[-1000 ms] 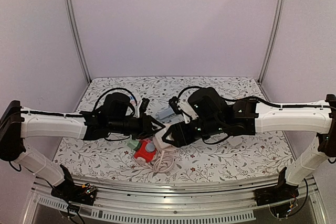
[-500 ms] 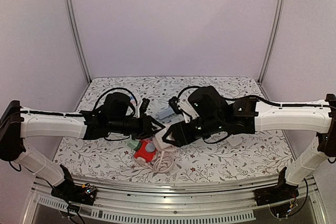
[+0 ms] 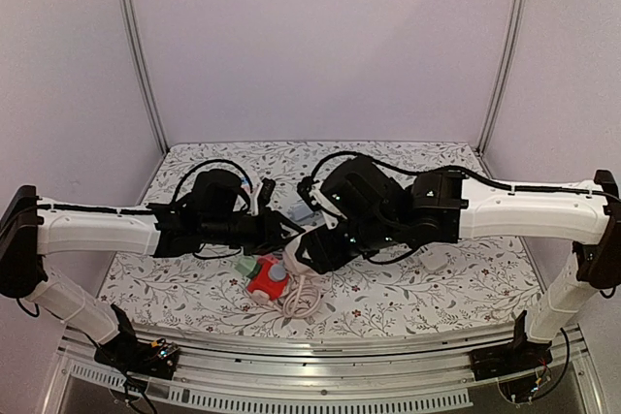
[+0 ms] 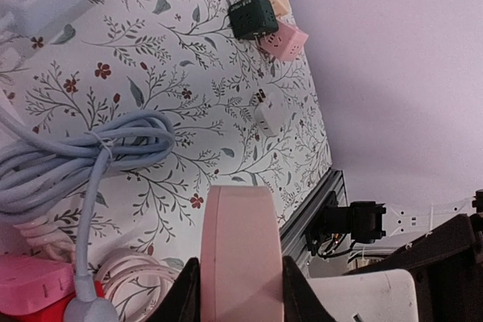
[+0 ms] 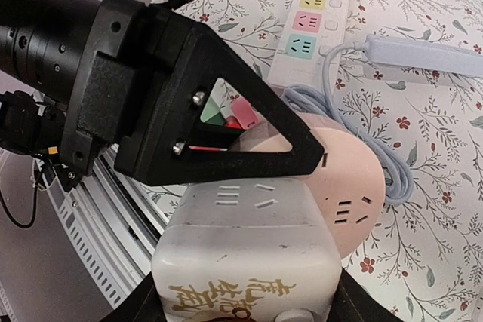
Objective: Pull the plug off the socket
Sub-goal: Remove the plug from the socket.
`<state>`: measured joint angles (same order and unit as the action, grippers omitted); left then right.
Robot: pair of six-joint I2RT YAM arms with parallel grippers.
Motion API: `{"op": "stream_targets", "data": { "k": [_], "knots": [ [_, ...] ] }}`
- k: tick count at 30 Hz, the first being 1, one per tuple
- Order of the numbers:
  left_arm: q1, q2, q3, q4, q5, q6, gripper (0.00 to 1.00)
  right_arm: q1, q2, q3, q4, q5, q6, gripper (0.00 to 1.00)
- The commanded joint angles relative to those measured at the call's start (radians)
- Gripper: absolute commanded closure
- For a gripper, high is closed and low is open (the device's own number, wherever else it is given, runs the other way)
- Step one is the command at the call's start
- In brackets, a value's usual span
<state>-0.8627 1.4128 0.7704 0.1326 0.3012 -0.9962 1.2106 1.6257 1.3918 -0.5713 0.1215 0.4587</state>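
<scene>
Both arms meet over the middle of the worktop (image 3: 456, 283), and the split of work is plain. The left claw (image 4: 241, 295) is clamped on the rim of the round pink socket (image 4: 240, 231) to anchor it. The right claw (image 5: 243, 303) is closed around the white plug (image 5: 241, 250), ready to draw it away. From the right wrist the plug sits hard against the socket's face (whether its pins are seated or part-way out I cannot tell). The pair is held up off the worktop, above a red socket (image 3: 264, 283) and a coil of cable (image 3: 303, 300), apart from the strip (image 5: 317, 13), so little should snag. I'd judge a straight pull apart is what's called for; a slanted one could bend the pins.
</scene>
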Motion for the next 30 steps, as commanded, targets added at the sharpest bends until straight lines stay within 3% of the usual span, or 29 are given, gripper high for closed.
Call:
{"op": "stream_targets", "data": {
  "k": [1,10,20,30],
  "knots": [
    [-0.006,0.008,0.015,-0.055,-0.023,0.025,0.90,0.014,0.025,0.061,-0.063,0.100,-0.031,0.73],
    [-0.005,0.002,0.001,-0.005,-0.002,0.038,0.90,0.005,-0.005,0.042,-0.012,0.056,-0.007,0.73],
    [-0.008,-0.016,0.013,0.035,0.064,0.138,0.90,-0.121,-0.110,-0.138,0.217,-0.210,0.110,0.73],
    [-0.008,-0.020,0.012,0.021,0.043,0.123,0.91,-0.126,-0.116,-0.145,0.201,-0.192,0.113,0.74]
  ]
}}
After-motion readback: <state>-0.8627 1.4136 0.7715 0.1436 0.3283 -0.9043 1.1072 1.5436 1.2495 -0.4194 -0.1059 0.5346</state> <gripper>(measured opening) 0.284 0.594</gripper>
